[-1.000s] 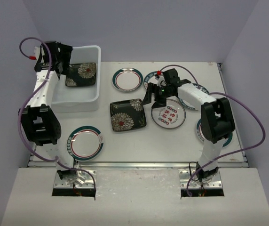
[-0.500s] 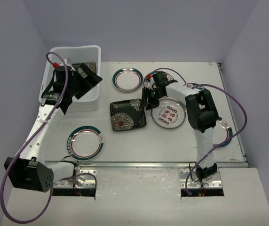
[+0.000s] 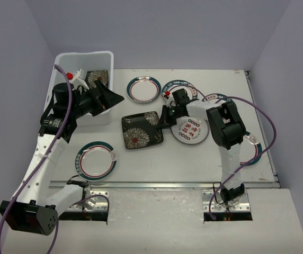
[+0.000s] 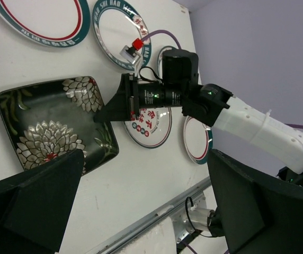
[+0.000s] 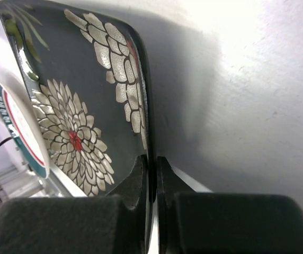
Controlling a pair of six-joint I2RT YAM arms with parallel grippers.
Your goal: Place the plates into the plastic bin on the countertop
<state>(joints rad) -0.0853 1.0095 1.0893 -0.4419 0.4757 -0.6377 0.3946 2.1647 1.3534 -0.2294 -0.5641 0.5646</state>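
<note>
Now right end effector [image 5: 152, 161] tight on square plate [image 3: 142, 130], left end effector [image 4: 146, 153] spread

The whole countertop [image 3: 194, 159] is taken in from high above and behind the arm bases, facing down and forward. From the left wrist, well above the surface, the square black plate [image 4: 56, 124] is framed between the left gripper's [image 4: 146, 153] wide-spread fingers [image 4: 40, 196], with the right gripper [image 4: 103, 112] beyond their tips. From the right wrist the same plate's edge is seen very close (almost along the rim), clamped between its own fingers [image 5: 138, 180]. The plate is shared by all three views.
</note>
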